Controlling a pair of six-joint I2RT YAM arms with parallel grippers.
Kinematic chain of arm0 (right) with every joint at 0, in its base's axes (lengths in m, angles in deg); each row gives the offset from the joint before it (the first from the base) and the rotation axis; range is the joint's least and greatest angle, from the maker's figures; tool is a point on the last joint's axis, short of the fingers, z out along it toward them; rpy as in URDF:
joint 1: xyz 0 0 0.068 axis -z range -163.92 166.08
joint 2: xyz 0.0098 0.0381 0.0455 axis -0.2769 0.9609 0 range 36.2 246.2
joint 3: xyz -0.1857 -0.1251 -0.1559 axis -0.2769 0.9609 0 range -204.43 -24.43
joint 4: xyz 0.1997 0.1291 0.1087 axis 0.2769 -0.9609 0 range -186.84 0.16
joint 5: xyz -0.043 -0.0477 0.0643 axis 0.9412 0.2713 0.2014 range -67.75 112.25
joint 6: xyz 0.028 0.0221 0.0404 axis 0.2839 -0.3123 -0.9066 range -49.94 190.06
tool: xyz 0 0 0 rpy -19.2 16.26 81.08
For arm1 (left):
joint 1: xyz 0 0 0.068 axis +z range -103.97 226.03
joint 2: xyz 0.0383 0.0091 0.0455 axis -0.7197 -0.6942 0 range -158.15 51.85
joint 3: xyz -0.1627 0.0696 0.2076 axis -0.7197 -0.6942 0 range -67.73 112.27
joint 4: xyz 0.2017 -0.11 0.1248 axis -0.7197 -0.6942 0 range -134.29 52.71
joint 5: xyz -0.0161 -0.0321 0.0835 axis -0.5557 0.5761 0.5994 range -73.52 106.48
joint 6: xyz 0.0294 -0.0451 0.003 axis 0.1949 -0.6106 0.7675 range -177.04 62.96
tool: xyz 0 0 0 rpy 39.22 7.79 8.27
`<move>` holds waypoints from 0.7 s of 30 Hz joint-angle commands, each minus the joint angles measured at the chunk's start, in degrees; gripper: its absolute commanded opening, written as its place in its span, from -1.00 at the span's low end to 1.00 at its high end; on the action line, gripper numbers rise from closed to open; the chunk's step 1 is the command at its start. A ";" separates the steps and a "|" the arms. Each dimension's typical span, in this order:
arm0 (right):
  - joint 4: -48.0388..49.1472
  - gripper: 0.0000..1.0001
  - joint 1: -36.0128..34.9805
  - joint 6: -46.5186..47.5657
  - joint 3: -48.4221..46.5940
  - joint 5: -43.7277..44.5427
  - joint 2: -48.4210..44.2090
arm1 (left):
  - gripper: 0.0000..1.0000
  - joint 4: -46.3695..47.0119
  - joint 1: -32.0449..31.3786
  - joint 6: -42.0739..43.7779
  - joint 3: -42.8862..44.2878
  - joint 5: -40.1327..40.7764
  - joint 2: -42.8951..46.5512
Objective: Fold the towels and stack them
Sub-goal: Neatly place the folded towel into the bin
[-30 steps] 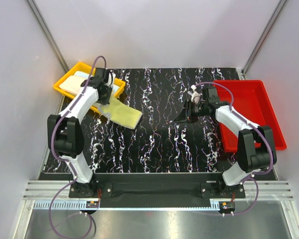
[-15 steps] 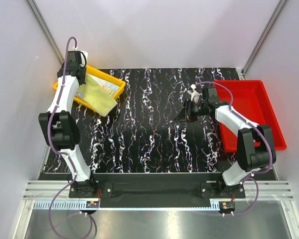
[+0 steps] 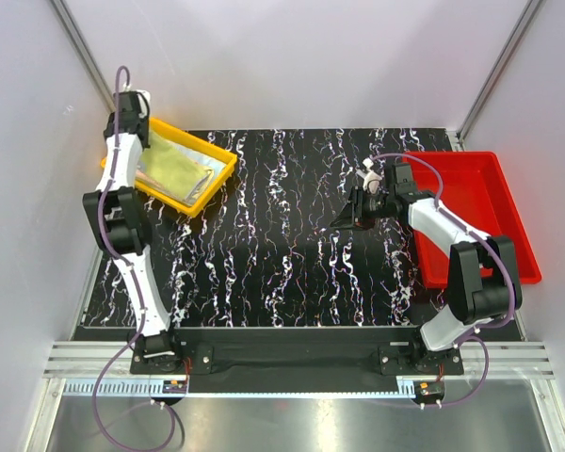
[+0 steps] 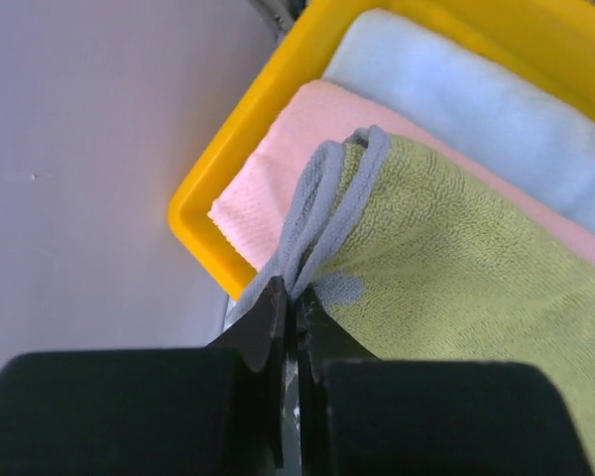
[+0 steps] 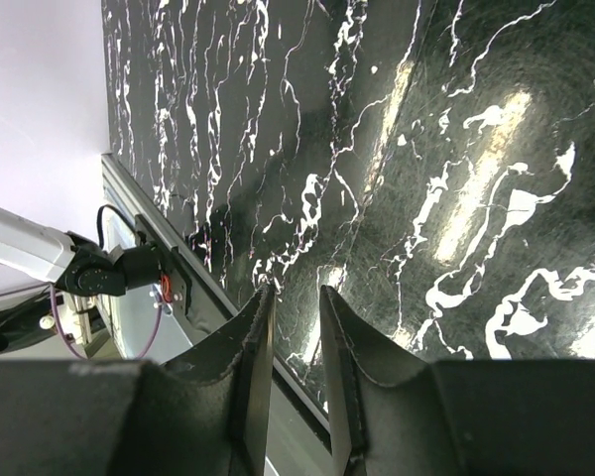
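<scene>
A folded yellow-green towel (image 3: 174, 171) with a grey hem lies in the yellow bin (image 3: 218, 172) at the far left. My left gripper (image 3: 134, 143) is shut on the towel's grey-edged corner (image 4: 317, 223) at the bin's far left end. In the left wrist view the green towel (image 4: 476, 297) rests on a folded pink towel (image 4: 268, 178), with a pale blue towel (image 4: 456, 99) beyond it. My right gripper (image 3: 355, 209) hovers over the black marbled table (image 3: 282, 245), slightly open and empty (image 5: 295, 293).
An empty red tray (image 3: 471, 212) sits at the right of the table. The white enclosure wall (image 4: 89, 149) stands close behind the yellow bin (image 4: 203, 213). The table's near rail shows in the right wrist view (image 5: 178, 288).
My left gripper carried the green towel from the table up and left into the yellow bin, onto the pink towel. The right arm has not moved.
</scene>
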 commanded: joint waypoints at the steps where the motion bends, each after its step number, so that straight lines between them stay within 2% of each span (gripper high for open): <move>1: -0.07 -0.36 0.46 1.51 -2.92 2.00 0.47 | -0.94 4.72 3.14 -4.64 4.77 -2.43 -2.61; 2: -0.68 -0.36 0.46 1.60 -3.01 2.27 0.56 | -0.74 4.46 3.49 -5.96 5.65 -2.26 -4.71; 3: -0.95 -0.34 0.37 2.13 -3.18 2.53 0.74 | -0.12 3.93 3.93 -7.19 7.31 -1.57 -5.51; 5: -1.47 -0.32 0.37 2.31 -2.92 3.41 0.91 | 0.27 4.45 3.85 -9.57 6.63 0.36 -5.53; 6: -1.56 -0.31 0.37 2.31 -2.66 3.42 0.91 | 0.61 4.98 3.93 -11.75 5.67 0.90 -4.83; 8: -1.57 -0.29 0.37 1.87 -2.31 3.42 0.65 | 0.82 6.82 3.67 -13.00 2.34 -0.76 -1.94; 9: -1.57 -0.26 0.46 1.78 -2.31 3.59 0.13 | 0.84 7.53 3.49 -13.96 0.93 -1.55 -0.70; 10: -1.65 -0.15 0.46 1.69 -2.39 4.11 -0.23 | 0.98 8.32 3.23 -14.67 -1.43 -2.60 0.53; 12: -2.62 0.00 0.37 1.34 -2.83 5.43 -1.71 | 0.98 8.59 2.09 -16.24 -3.03 -4.54 4.05; 13: -2.97 0.32 0.37 1.34 -2.92 5.96 -2.33 | 0.98 7.80 1.48 -16.43 -4.17 -4.81 5.02; 14: -3.41 0.99 0.46 0.91 -3.09 6.23 -2.95 | 0.98 7.10 0.25 -16.52 -4.70 -5.33 7.03; 18: -6.92 0.99 0.28 0.02 -5.20 9.21 -7.33 | 0.98 4.37 -3.27 -18.45 -11.98 -10.60 14.67; 20: -8.15 0.99 0.37 -1.55 -6.52 11.67 -9.45 | 0.98 4.54 -5.81 -19.51 -17.51 -15.33 21.33; 21: -8.42 0.99 0.37 -1.73 -7.05 12.98 -11.81 | 0.98 4.89 -6.61 -20.29 -22.94 -21.53 23.81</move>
